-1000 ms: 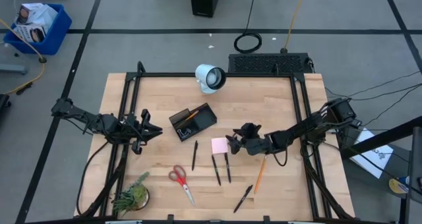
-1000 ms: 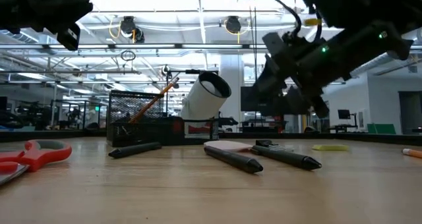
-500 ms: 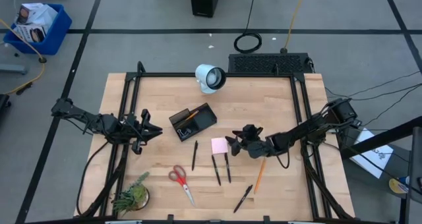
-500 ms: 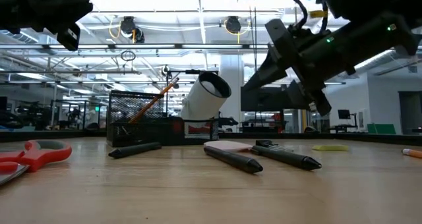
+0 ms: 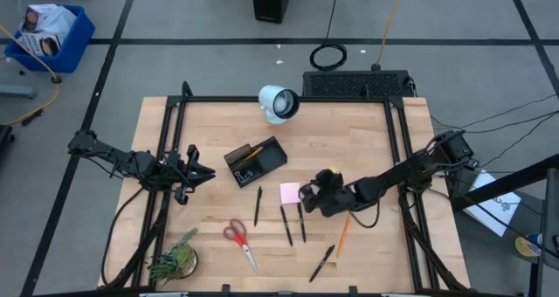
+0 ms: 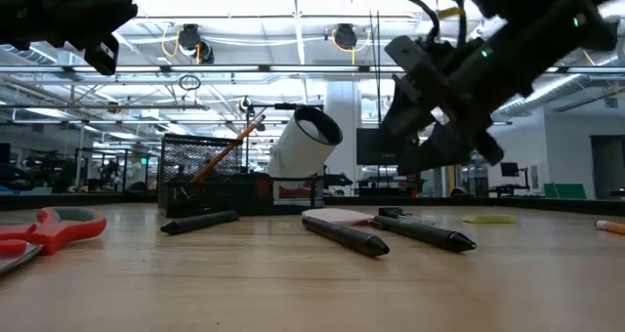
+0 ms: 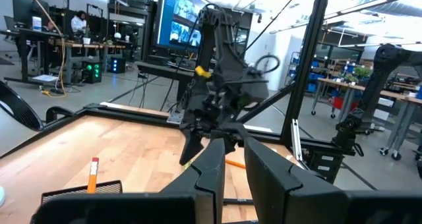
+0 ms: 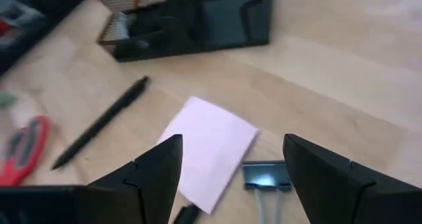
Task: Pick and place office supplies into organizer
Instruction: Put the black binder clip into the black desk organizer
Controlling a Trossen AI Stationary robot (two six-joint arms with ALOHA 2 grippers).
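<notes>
Right gripper: over mid-table, fingers spread wide with nothing between them, hovering clear of the wood in the low view.
Left gripper: parked at 9 o'clock of the table, fingers nearly together, nothing held.
Pad: pink, flat on the table, framed between the right fingers in the right wrist view; just at 9 o'clock of the right gripper from above.
Clip: black, touching or almost touching the pad's near edge, handles pointing away from the pad.
Pens: two loose at 6 o'clock of the pad, a third at 8 o'clock of it, one more farther toward the table's front edge.
Pencil: orange, at 5 o'clock of the right gripper.
Scissors: red handles, at 7 o'clock of the pad, well apart.
Organizer: at 10 o'clock of the pad, near; an orange pencil already leaning in it.
Step in hand: likely lining up on the pad or the clip; which one cannot be told yet.
Doing it well: centre over one item only, descend straight, keep the fingers off its neighbour, close across the narrow side.
Risk: thin pad lying flat, easy to push along instead of lifting.
</notes>
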